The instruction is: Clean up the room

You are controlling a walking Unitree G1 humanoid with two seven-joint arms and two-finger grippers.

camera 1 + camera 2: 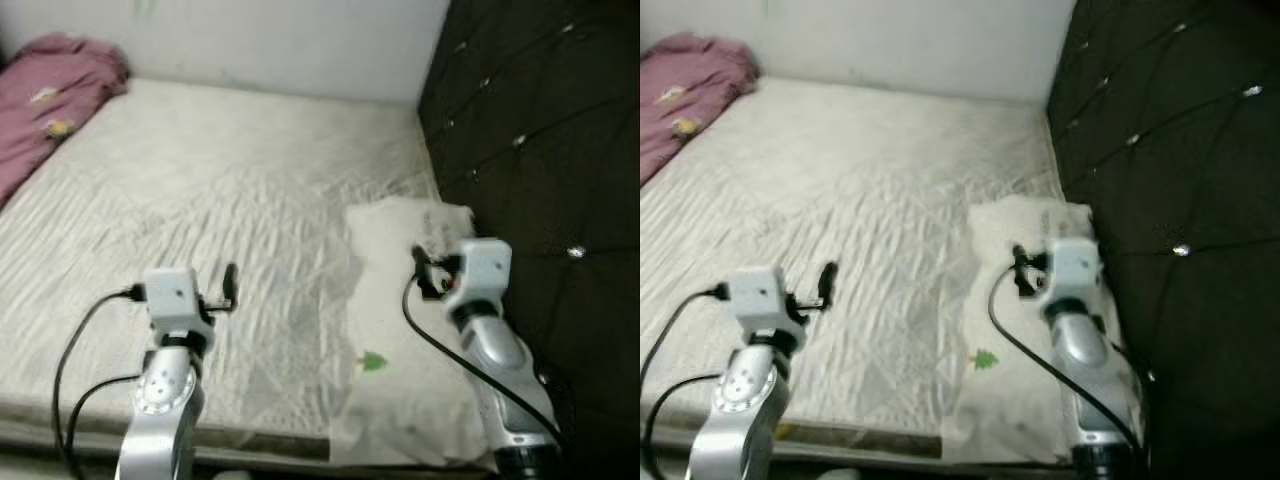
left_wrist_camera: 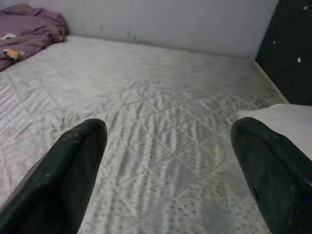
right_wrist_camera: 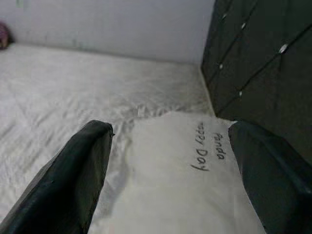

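Observation:
A white pillow with a small green tree print and black lettering lies on the bed's right side, against the dark headboard. My right gripper hovers over the pillow, open with nothing between its fingers. My left gripper is held above the bare quilted mattress near the front edge, open and empty, its fingers spread wide. A crumpled purple blanket lies in the far left corner of the bed.
A dark tufted headboard with shiny buttons runs along the right. A pale wall stands behind the bed. The mattress front edge is just below my arms. Black cables trail from both wrists.

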